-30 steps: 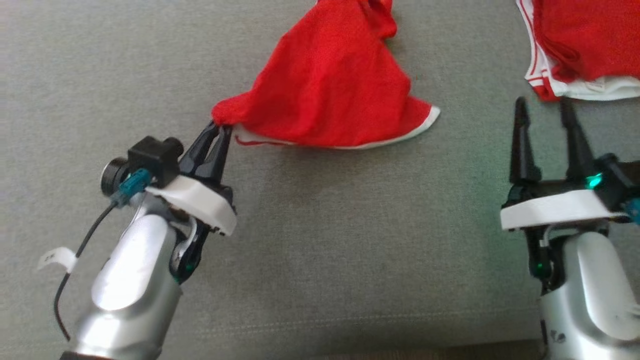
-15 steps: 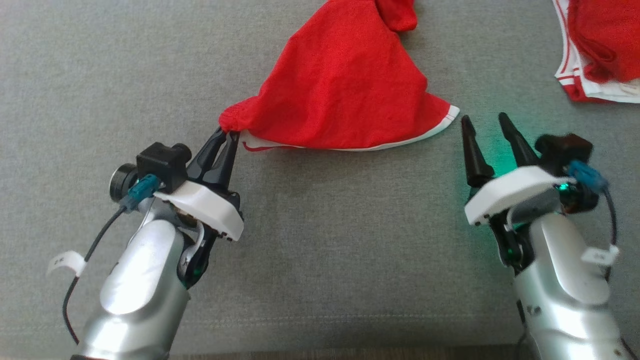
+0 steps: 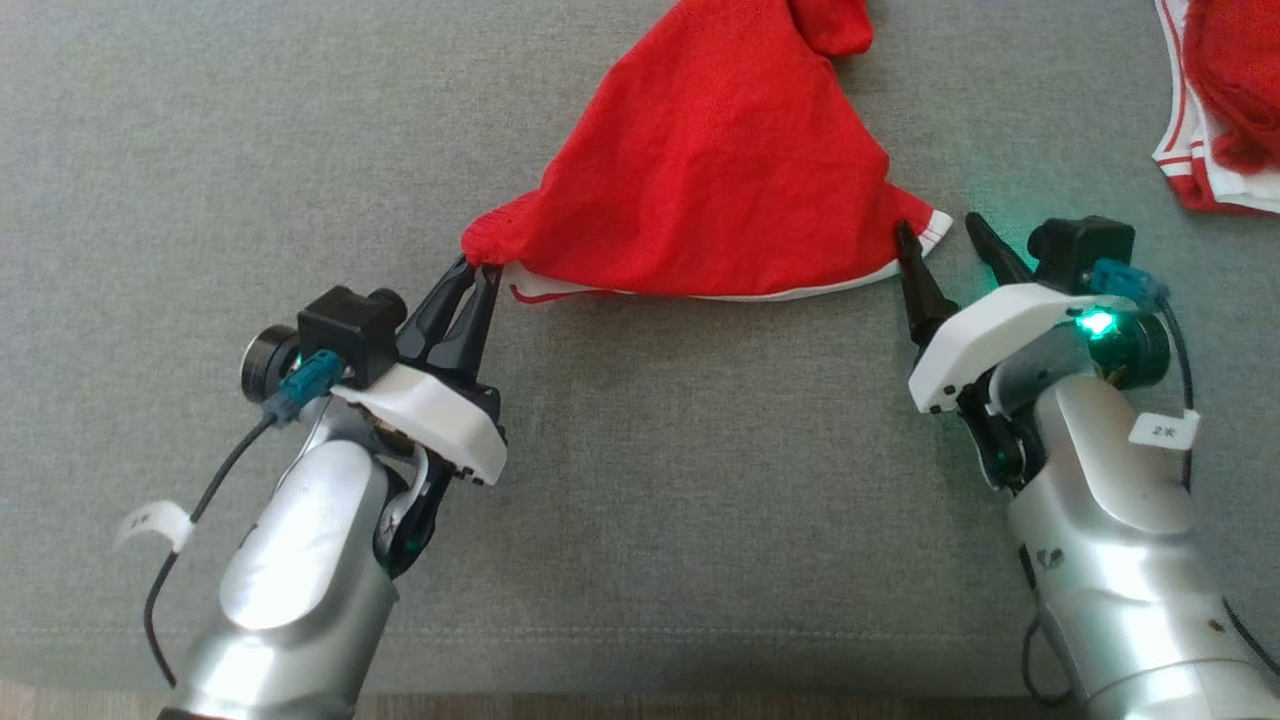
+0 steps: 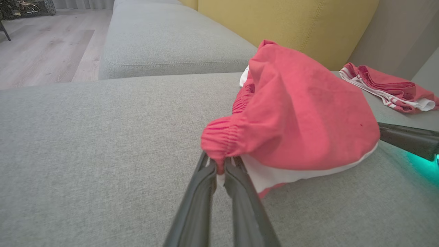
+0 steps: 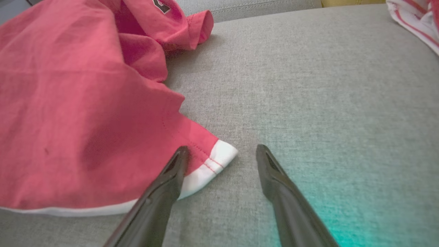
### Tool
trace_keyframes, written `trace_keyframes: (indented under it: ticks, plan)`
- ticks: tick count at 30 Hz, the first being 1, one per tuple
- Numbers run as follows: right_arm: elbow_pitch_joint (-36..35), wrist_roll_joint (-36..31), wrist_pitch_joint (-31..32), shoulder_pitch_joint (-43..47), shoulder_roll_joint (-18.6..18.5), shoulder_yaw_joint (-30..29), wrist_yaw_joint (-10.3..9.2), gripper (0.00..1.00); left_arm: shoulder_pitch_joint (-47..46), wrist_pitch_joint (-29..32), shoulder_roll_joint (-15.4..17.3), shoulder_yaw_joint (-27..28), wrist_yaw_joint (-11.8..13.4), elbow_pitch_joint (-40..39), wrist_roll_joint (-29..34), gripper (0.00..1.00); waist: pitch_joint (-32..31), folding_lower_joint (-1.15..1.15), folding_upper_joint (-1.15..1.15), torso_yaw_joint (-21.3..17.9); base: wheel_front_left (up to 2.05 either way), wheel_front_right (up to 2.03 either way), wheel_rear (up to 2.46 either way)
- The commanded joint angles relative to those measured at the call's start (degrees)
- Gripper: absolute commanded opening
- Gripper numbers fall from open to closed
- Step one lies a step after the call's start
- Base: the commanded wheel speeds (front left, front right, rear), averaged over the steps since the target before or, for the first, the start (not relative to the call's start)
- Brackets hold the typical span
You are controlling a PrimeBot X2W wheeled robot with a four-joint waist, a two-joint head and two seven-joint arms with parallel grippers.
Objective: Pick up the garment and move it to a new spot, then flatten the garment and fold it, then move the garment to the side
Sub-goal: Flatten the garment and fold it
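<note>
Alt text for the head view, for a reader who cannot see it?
The left end effector is shut on a gathered corner of a red, white-trimmed garment on a grey sofa cushion. The open right end effector straddles the opposite corner. A second garment, also red, lies at upper right.
</note>
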Motion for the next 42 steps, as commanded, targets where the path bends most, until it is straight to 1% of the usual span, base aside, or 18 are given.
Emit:
trace_keyframes:
  ticks: [1,2,3,4,10,14,20,23,26,30,35,39,42]
  plan:
    - [-0.2,0.2,0.0,-0.9,0.3,1.6,0.37,1.0,-1.7,-0.7,1.0,1.9,-0.1,-1.7,0.3,0.0,0.0,0.0,0.0,0.1,0.0,0.0,0.0]
    - [0.4,0.5,0.1,-1.1,0.3,1.9,0.37,1.0,-1.7,-0.7,0.9,1.9,-0.1,-1.7,0.3,0.0,-0.1,0.0,0.0,0.1,0.0,0.0,0.0]
    - [1.0,0.8,0.2,-1.3,0.3,2.3,0.37,0.39,-1.6,-0.7,1.0,1.8,-0.1,-1.6,0.3,0.0,-0.1,0.0,0.0,0.1,0.0,0.0,0.0]
    - [1.5,0.9,0.1,-1.4,0.3,2.7,0.37,0.0,-1.6,-0.7,1.0,1.8,-0.2,-1.4,0.4,0.0,-0.2,0.0,0.0,0.1,0.0,0.0,0.0]
    - [2.3,0.6,-0.9,-1.6,0.0,3.5,0.37,0.0,-1.3,-0.5,1.5,0.9,-0.3,0.5,0.8,0.0,-1.0,0.0,0.0,-0.1,0.0,0.0,0.0]
    - [0.0,-0.6,-3.0,-1.7,-1.6,3.6,0.37,0.0,-1.4,1.2,2.3,-0.9,-0.5,2.2,0.8,0.0,-2.3,0.0,0.0,-0.5,0.0,0.0,0.0]
    - [-8.1,-1.6,-5.5,-1.6,-4.4,3.7,0.37,0.0,-2.2,1.9,3.9,-2.4,-0.7,0.6,0.6,0.0,-5.5,0.0,0.0,-1.3,0.0,0.0,0.0]
    - [-13.7,-2.5,-5.9,-1.5,-6.0,3.3,0.37,0.0,-3.3,2.9,4.8,-2.4,-0.7,-2.4,0.3,0.0,-7.8,0.0,0.0,-1.5,0.0,0.0,0.0]
    - [-19.7,-3.7,-5.1,-1.7,-7.2,2.1,0.37,0.0,-5.2,5.6,5.9,-2.4,-0.7,-6.6,-0.3,0.0,-10.2,0.0,0.0,-1.6,0.0,0.0,0.0]
    - [-27.7,-6.9,-2.0,-1.6,-8.0,-1.5,0.37,0.0,-9.0,10.9,7.6,-2.0,-0.8,-14.0,-1.3,0.0,-13.5,0.0,0.0,-1.7,0.0,0.0,0.0]
    - [-39.1,-10.6,4.6,0.3,-4.9,-7.2,0.37,0.0,-10.9,19.5,8.9,0.1,-0.3,-23.9,-5.1,0.0,-16.6,0.0,0.0,-2.3,0.0,0.0,0.0]
    - [-48.6,-12.7,10.9,3.2,-2.9,-9.0,0.37,0.0,-10.7,26.3,10.5,1.0,0.9,-31.8,-7.1,0.0,-16.9,0.0,0.0,-2.4,0.0,0.0,0.0]
    - [-53.4,-13.0,15.4,4.2,-2.3,-8.9,0.37,0.0,-10.6,30.6,11.2,1.2,1.1,-35.6,-9.0,0.0,-16.1,0.0,0.0,-2.4,0.0,0.0,0.0]
